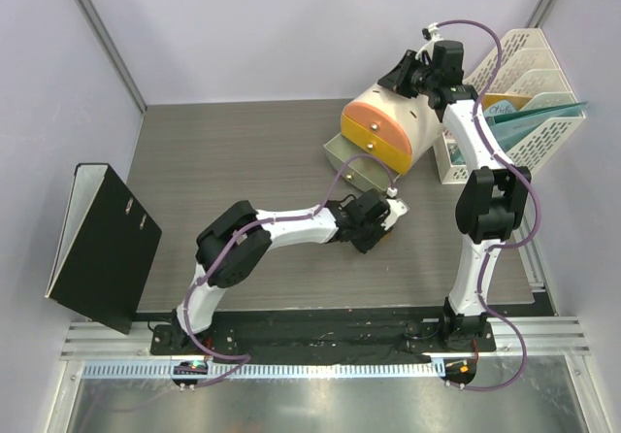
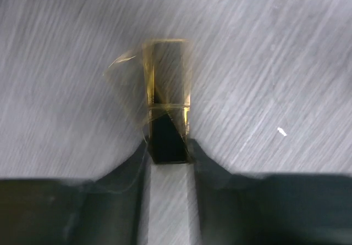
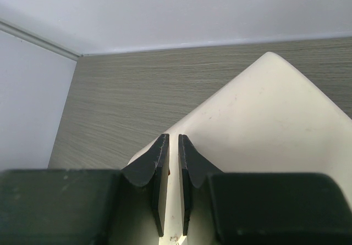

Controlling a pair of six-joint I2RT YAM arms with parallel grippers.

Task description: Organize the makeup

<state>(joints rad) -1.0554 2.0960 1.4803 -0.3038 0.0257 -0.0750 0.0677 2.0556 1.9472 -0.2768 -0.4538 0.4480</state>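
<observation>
The black-gold lipstick lies lengthwise in the left wrist view, its near end between my left gripper's fingertips just above the grey table. My left gripper is shut on that end. In the top view the left gripper is at the table's middle, just in front of the drum box's open lowest drawer. My right gripper hovers over the top of the cream drum box, with its jaws nearly together and nothing between them. The bottles, compact and jars are out of view.
The cream box has orange and yellow drawers shut and shows as a cream surface under the right gripper. A white file rack with a teal folder stands at the back right. A black binder leans at the left edge.
</observation>
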